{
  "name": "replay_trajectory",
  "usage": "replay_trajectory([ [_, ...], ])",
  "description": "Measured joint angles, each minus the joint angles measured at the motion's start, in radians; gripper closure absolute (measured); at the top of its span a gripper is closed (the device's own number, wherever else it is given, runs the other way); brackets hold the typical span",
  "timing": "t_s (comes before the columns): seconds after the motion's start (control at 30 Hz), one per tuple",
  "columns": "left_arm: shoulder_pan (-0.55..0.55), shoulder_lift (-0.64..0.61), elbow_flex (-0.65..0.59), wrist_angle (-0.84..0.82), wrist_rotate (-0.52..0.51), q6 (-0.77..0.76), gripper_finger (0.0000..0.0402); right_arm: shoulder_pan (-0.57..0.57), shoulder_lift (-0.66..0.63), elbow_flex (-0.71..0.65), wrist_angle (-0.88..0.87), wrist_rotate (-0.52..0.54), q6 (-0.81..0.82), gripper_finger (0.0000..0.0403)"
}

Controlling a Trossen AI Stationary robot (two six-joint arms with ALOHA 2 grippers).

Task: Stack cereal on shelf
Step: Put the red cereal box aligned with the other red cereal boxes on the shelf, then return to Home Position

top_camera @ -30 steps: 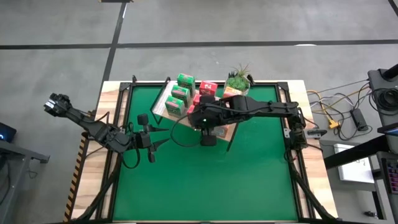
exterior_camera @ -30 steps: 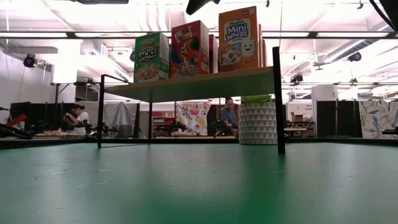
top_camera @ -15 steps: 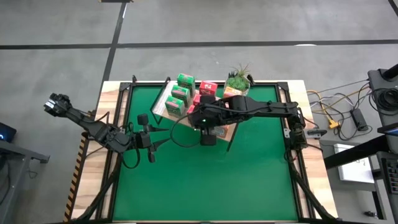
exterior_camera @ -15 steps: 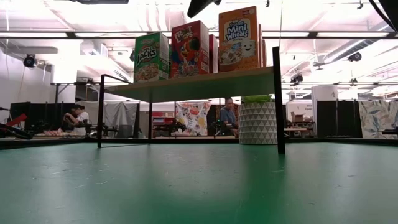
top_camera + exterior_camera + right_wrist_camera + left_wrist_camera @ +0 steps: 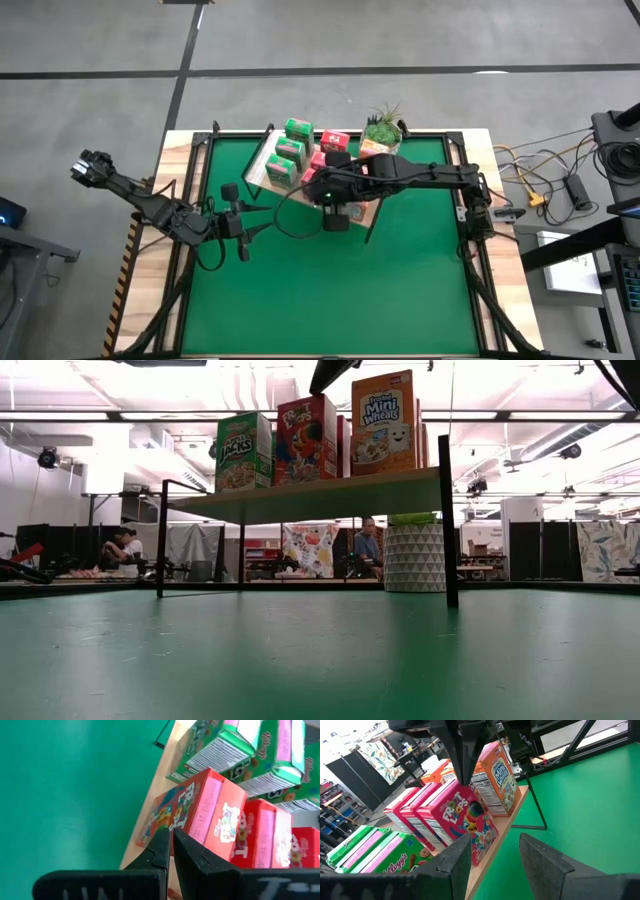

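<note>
Cereal boxes stand upright in rows on the shelf [image 5: 330, 493] at the far side of the green mat [image 5: 330, 280]: green boxes [image 5: 290, 152] at the left end, pink-red Froot Loops boxes [image 5: 462, 817] in the middle, orange Mini Wheats boxes [image 5: 500, 777] at the right end, beside the potted plant [image 5: 383, 128]. The front pink-red box [image 5: 192, 815] sits at the shelf's front edge, directly under the right gripper [image 5: 171, 851]. Its fingers are pressed together with nothing between them, tips pointing down just above that box's top front edge; touching or not, cannot tell. The left gripper [image 5: 492, 855] hangs over the mat's left part, well apart from the shelf, jaws partly spread and empty, aimed at the boxes. Against the earlier frames the boxes and left arm look unchanged; in the low view the right gripper's dark tip [image 5: 333, 373] reaches slightly lower above the pink-red box. People sit in the room behind the table.
</note>
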Motion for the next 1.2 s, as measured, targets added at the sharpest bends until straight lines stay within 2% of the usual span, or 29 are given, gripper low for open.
replay_trajectory([
  [0.77, 0.000, 0.000, 0.000, 0.000, 0.000, 0.000, 0.0254, 0.003, -0.001, 0.001, 0.020, 0.004, 0.003, 0.0390],
  [1.2, 0.000, 0.000, 0.000, 0.000, 0.000, 0.000, 0.0254, -0.008, -0.028, 0.086, 0.017, 0.005, -0.040, 0.0390],
])
